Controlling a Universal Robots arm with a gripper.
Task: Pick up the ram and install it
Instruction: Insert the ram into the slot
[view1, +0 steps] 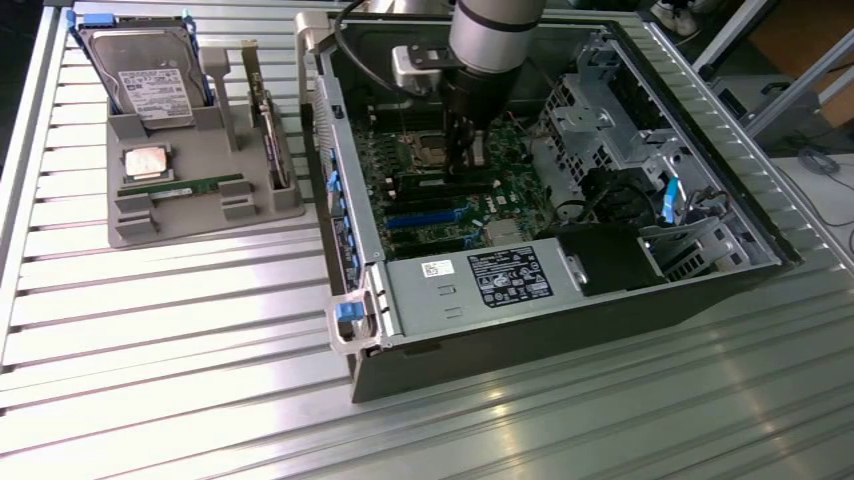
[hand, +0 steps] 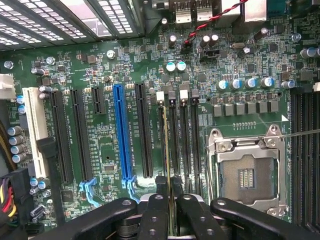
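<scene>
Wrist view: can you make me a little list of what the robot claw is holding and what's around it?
gripper: shut on the ram
ram pose: edge-on, lined up along the memory slots
seated in slot: cannot tell
where: over the motherboard, inside the open computer case
processor socket: empty, beside the memory slots
tray: outside the case, holds a hard drive and a silver chip

metal table (view1: 174, 400) holds grey stand (view1: 180, 215) and computer case (view1: 534, 345) (open).
</scene>
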